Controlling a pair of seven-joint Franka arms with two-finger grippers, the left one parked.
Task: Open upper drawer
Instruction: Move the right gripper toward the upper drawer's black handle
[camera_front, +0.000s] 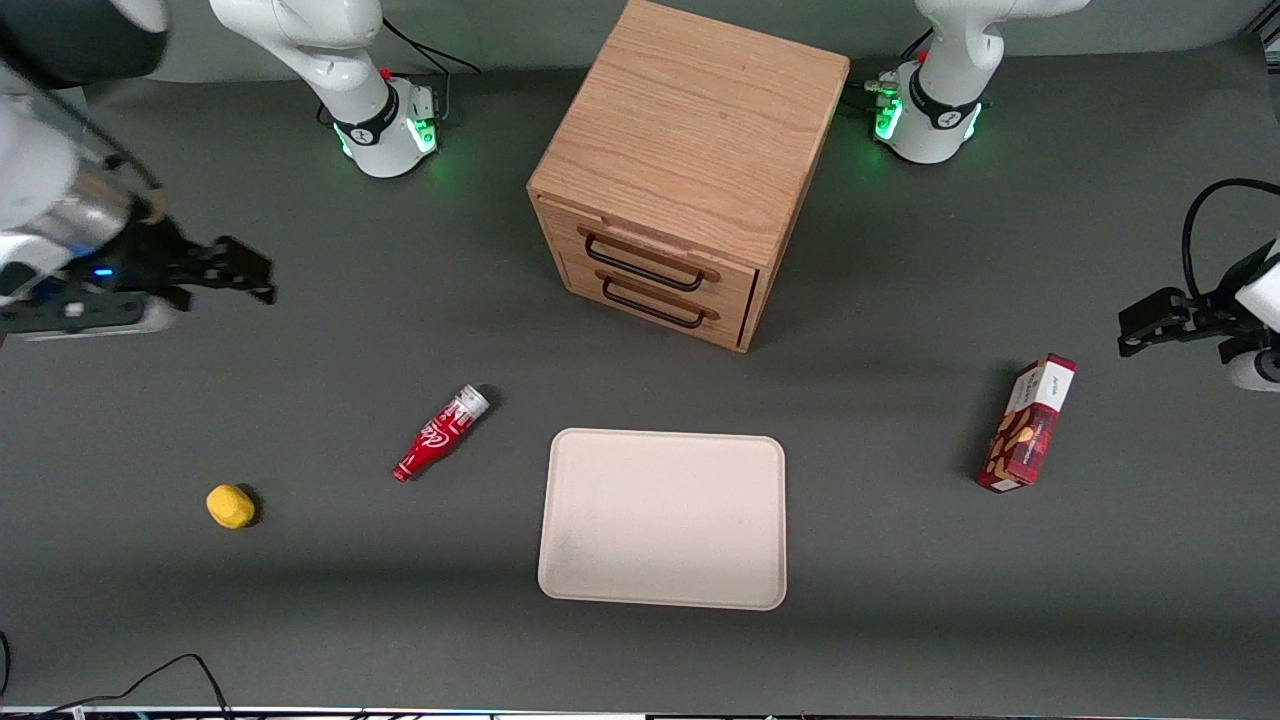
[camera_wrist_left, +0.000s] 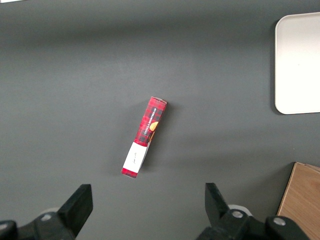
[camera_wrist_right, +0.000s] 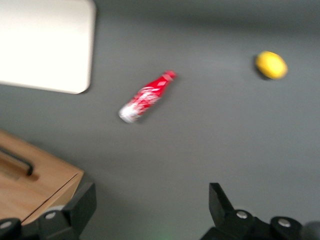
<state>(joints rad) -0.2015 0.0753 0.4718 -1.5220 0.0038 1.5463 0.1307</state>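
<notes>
1. Front view: the right arm's jaws (camera_front: 240, 272) hang above the dark grey counter (camera_front: 900, 560) at the working arm's end, released and holding nothing. The wooden cabinet (camera_front: 690, 130) stands well apart from the jaws, toward the middle of the counter. Its upper drawer (camera_front: 650, 258) is shut, flush with the cabinet face, its black wire handle (camera_front: 642, 262) untouched. The lower drawer (camera_front: 655, 303) sits just beneath it, also shut. A red bottle (camera_front: 440, 433) lies on its side, nearer the camera than the jaws. A small yellow object (camera_front: 231, 506) lies nearer the camera still. A pale tray (camera_front: 662, 518) lies in front of the cabinet. A red box (camera_front: 1027, 424) lies toward the parked arm's end.

2. Right wrist view: the two fingers (camera_wrist_right: 75, 205) stand spread apart with bare counter between them. A corner of the cabinet (camera_wrist_right: 37, 175) lies close beside one finger. The bottle (camera_wrist_right: 146, 96), the yellow object (camera_wrist_right: 271, 65) and the tray (camera_wrist_right: 45, 45) lie well clear of the jaws.

3. Left wrist view: the red box (camera_wrist_left: 144, 137) lies on the counter, with a tray corner (camera_wrist_left: 297, 62) apart from it.
</notes>
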